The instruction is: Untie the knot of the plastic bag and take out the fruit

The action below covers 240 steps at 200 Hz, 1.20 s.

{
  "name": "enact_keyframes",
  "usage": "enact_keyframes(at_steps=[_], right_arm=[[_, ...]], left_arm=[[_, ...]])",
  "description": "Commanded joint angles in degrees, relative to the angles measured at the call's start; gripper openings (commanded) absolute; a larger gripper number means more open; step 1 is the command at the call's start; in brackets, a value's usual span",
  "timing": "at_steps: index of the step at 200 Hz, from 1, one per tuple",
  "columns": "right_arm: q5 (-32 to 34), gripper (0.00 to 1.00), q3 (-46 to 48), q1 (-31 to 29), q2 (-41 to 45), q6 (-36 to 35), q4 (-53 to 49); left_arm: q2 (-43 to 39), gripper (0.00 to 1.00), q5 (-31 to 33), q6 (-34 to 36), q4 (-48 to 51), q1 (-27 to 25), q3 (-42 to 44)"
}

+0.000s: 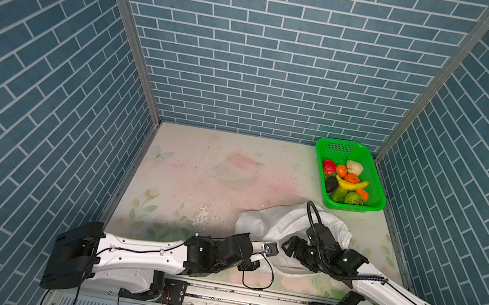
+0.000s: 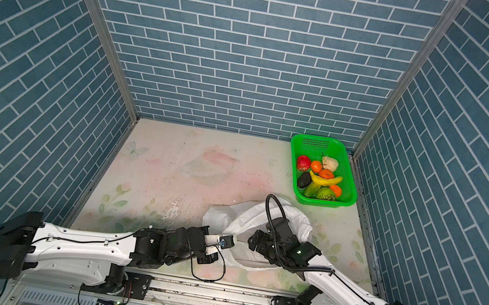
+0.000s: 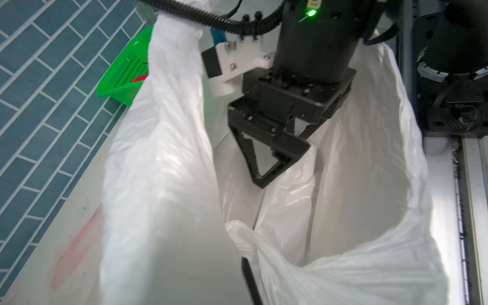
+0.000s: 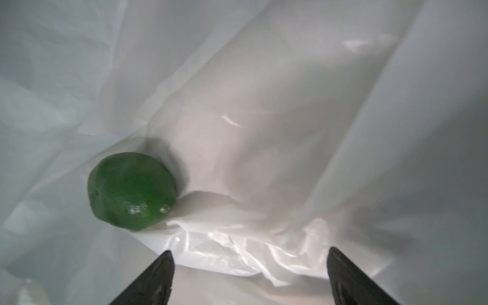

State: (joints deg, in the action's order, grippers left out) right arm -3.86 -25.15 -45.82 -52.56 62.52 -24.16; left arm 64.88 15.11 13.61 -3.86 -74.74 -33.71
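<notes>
1. Table [image 1: 197, 185]: a pale, flower-printed top that lies under the plastic bag [image 1: 258, 222] and spreads well past it on every side.
2. Plastic bag: thin, crinkly and white. It sits crumpled near the table's front edge, and both arms meet at its wide-open mouth.
3. Basket [image 1: 339, 147]: green and perforated. It stands just beyond the bag's far side, close to it, in both top views.
4. Fruit [image 1: 346, 180]: a heap that is out of the bag and lies inside the basket. It holds a red one, oranges, a yellow banana, a dark avocado, green ones and a pale cream one.
5. Right gripper [image 4: 249, 253]: it reaches down inside the bag through the mouth. Its jaws are spread wide and hold nothing.
6. Left gripper [image 3: 245, 264]: it sits at the near rim of the bag. Its jaws are pressed together, and the bag's film bunches at their tip, pinched.
7. Green fruit [image 4: 132, 191]: one round piece rests on the bag's inner floor, ahead of the right gripper's spread fingers and apart from them.
</notes>
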Motion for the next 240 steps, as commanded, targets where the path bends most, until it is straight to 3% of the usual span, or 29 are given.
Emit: enact_keyframes(at_steps=[1, 37, 64, 85, 104, 132, 177, 240], right_arm=[[9.44, 0.90, 1.60, -0.15, 5.01, 5.31, -13.09], [15.07, 0.88, 0.92, -0.16, 10.71, 9.87, -25.76], [15.52, 0.88, 0.21, -0.28, 12.04, 9.89, -28.62], [14.97, 0.88, -0.30, -0.31, 11.21, 8.52, -27.24], [14.17, 0.87, -0.90, -0.56, 9.68, 6.62, -24.55], [12.23, 0.88, -2.90, -0.93, 8.31, 2.85, -19.88], [2.02, 0.88, -4.93, -1.37, 4.04, -2.36, -6.22], [0.46, 0.89, -13.73, -4.80, -9.37, -8.24, 2.82]], left_arm=[[-1.08, 0.00, 2.30, -4.79, 3.45, 0.41, -1.26], [-0.29, 0.00, 7.89, -14.60, 16.77, 0.46, -8.55], [2.77, 0.00, 14.09, -25.66, 31.81, 0.42, -15.46], [7.38, 0.00, 12.12, -31.37, 40.56, 0.46, -20.64], [9.82, 0.00, 9.06, -32.97, 40.19, 0.36, -20.03], [9.44, 0.00, 9.47, -34.56, 38.71, 0.38, -17.79], [8.14, 0.00, 7.38, -34.76, 37.97, 0.46, -14.74], [5.40, 0.00, 5.89, -32.93, 33.60, 1.28, -11.85]])
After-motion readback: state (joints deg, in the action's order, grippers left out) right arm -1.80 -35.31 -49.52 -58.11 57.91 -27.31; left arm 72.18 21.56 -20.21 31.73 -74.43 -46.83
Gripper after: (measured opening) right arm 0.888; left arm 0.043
